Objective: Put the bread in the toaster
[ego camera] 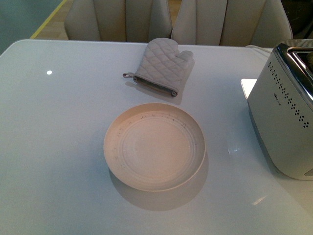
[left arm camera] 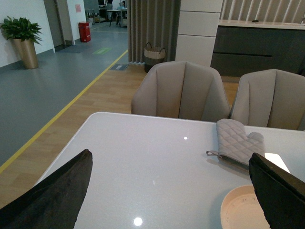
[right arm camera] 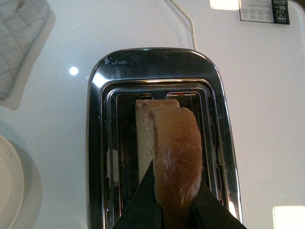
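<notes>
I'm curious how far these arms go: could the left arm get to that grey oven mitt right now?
Probably yes. The left gripper is open and empty, facing the oven mitt across the table, with only the low plate near the path.

Light falls bright and even from above onto the glossy white tabletop (ego camera: 58, 147). The plate (ego camera: 154, 146) throws a soft shadow toward its near side, and a small lamp reflection glints well to the left of the plate. Right of the plate, the toaster (ego camera: 281, 112) flashes glare off its chrome top. Seen from the right wrist, the bread (right arm camera: 174, 152) has a sheen on its crust, and the right claw (right arm camera: 177, 191) gripping it is dark and soft-edged. The left claw (left arm camera: 170, 160) looks equally dark and blurred.
</notes>
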### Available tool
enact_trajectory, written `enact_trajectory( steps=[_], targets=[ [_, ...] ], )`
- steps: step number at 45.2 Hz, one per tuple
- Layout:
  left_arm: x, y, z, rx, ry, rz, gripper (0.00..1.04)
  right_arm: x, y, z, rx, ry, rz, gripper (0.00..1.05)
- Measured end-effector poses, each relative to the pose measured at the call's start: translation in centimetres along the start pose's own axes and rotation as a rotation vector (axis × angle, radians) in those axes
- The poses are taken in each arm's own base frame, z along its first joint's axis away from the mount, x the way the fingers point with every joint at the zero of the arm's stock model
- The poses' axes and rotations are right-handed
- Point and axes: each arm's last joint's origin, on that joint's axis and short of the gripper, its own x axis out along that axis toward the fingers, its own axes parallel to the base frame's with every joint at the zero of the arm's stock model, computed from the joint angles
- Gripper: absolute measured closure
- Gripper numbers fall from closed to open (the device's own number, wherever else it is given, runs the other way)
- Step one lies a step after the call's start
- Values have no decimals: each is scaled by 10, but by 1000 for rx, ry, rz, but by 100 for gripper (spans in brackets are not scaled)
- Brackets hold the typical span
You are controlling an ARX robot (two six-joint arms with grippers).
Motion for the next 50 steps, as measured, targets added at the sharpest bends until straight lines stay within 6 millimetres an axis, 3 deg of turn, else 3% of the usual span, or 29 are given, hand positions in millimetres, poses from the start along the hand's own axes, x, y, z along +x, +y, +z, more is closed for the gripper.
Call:
enact_trajectory(
  steps=[11,24,34,39,44,48,50],
  targets=[
    [0,0,0,0,0,0,7,6,2,10,-27,45,-11,101],
    [0,0,0,0,0,0,7,25,10,-14,-41,103,-5,101],
    [0,0,0,0,0,0,7,28,11,-23,-30,94,15,70],
    [0,0,0,0,0,0,7,22,5,-24,27,62,48,47],
    [0,0,0,0,0,0,7,-5,-9,-17,115,-50,45,26],
    [0,0,0,0,0,0,7,-49,-24,-14,158,-226,-11,8],
    [0,0,0,0,0,0,7,-72,-29,-19,177,-292,-25,8]
  ],
)
